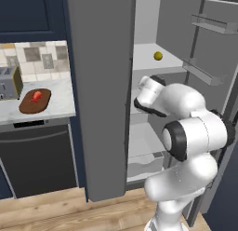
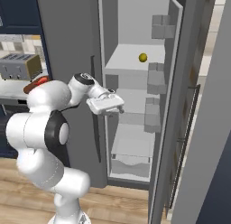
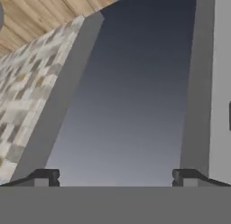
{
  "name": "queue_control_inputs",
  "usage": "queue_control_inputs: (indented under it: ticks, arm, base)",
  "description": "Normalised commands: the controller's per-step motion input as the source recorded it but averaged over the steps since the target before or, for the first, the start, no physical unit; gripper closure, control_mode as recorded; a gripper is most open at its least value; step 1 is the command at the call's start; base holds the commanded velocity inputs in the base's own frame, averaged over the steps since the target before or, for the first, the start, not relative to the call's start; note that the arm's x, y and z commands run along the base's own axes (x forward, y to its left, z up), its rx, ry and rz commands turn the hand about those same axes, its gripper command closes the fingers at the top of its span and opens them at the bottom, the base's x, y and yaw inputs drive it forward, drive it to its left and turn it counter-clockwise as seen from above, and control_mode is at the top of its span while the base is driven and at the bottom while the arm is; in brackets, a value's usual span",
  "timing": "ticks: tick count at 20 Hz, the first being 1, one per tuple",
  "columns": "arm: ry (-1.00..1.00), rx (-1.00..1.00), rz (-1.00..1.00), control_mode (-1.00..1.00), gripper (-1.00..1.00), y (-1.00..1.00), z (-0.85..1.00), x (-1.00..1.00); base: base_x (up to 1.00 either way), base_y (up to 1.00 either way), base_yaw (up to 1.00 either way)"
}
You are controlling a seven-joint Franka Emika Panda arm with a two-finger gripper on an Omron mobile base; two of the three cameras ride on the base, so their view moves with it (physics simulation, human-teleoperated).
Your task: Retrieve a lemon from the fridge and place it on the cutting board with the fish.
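The fridge [image 1: 100, 85] stands with its right door open. The lemon [image 1: 158, 55] [image 2: 143, 58] lies alone on an upper pale shelf inside. On the counter to the left, the oval brown cutting board [image 1: 35, 101] carries the red-orange fish [image 1: 36, 96]. In the right base view my arm covers most of the board [image 2: 29, 88] and fish [image 2: 40, 80]. My gripper [image 2: 121, 108] [image 3: 115, 177] hovers at the fridge [image 2: 67, 38] opening, one shelf below the lemon and left of it. Its fingers stand wide apart with nothing between them, so it is open.
A toaster [image 1: 9, 82] [image 2: 20, 66] stands behind the board by the tiled wall. Door racks [image 1: 204, 71] [image 2: 155, 83] jut from the open right door close to my arm. A drawer sits at the fridge bottom [image 1: 144, 165]. The floor is wood.
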Motion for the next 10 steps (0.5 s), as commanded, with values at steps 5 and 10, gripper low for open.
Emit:
queue_control_inputs:
  ticks: [5,10]
  arm:
    - [-0.30,0.20,-0.55,-1.00,-1.00,0.79,-0.09,0.16]
    - [-0.47,0.13,-0.51,-1.00,-1.00,0.94,-0.01,0.05]
  base:
    - [0.00,0.00,0.00]
    - [0.00,0.00,0.00]
